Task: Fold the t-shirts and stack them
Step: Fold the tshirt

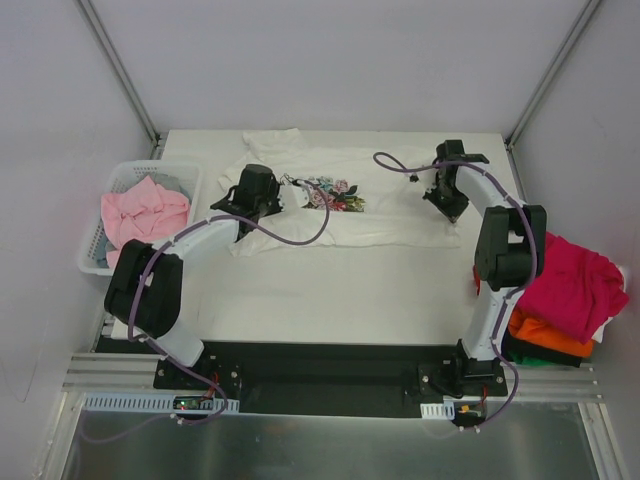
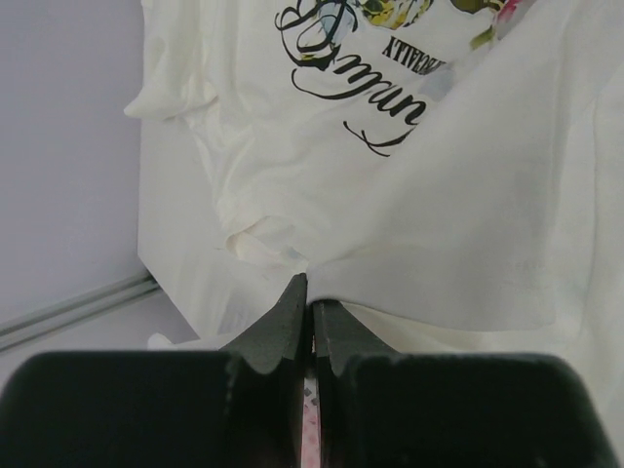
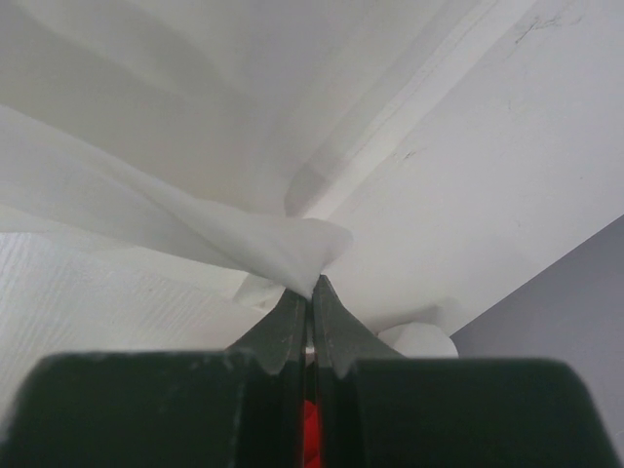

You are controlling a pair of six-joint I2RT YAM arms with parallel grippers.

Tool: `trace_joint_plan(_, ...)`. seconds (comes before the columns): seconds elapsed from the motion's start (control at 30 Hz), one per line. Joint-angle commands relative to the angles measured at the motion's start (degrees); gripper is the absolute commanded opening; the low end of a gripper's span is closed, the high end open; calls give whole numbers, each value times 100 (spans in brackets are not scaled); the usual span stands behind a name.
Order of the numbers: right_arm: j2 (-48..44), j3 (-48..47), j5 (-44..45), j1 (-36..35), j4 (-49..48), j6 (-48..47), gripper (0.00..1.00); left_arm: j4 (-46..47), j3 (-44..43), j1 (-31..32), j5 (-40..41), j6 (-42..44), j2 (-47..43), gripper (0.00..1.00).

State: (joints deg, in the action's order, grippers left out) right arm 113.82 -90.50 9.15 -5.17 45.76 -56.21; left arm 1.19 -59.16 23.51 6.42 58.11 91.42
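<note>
1. The white tee [image 1: 340, 195] lies spread on the far half of the table [image 1: 330, 290]. Its far edge is close to the table's far edge, and its right end stops near the right edge.
2. The near half of the table is bare white surface between the tee and the arm bases.
3. The tee's long axis runs left to right. Its flower print faces up, left of centre, and the sleeves are at the left end.
4. The left gripper [image 1: 288, 193] is pressed together on a fold of the tee beside the print. The wrist view shows the cloth meeting its tips [image 2: 310, 291].
5. The right gripper [image 1: 456, 214] pinches a raised fold at the tee's right end [image 3: 314, 289].
6. A basket [image 1: 95, 262] at the table's left edge holds a pink tee [image 1: 145, 212].
7. Past the right edge a magenta tee [image 1: 575, 285] lies over an orange one [image 1: 545, 335], just beside the right arm.
8. Pale walls close in on the left, far and right sides.
</note>
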Motion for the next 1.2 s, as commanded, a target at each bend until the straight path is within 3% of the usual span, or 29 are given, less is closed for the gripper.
trace_joint_plan(0.0, 88, -240, 201, -19, -207, 22, 1, 180, -421, -118, 35, 113, 218, 0)
trace_joint_plan(0.67, 254, -793, 307, -230, -383, 66, 1, 276, -342, -171, 553, 711, 561, 1)
trace_joint_plan(0.77, 360, -829, 360, -239, -392, 57, 2, 276, -404, -171, 598, 755, 667, 6)
trace_joint_plan(0.83, 404, -794, 368, -248, -392, 40, 4, 276, -439, -171, 580, 755, 711, 16)
trace_joint_plan(1.0, 413, -724, 404, -248, -454, 22, 8, 276, -518, -171, 668, 737, 895, 26)
trace_joint_plan(1.03, 413, -706, 404, -248, -462, 13, 10, 276, -527, -180, 659, 728, 913, 32)
trace_joint_plan(1.17, 360, -636, 386, -265, -506, 31, 20, 276, -571, -171, 694, 658, 966, 35)
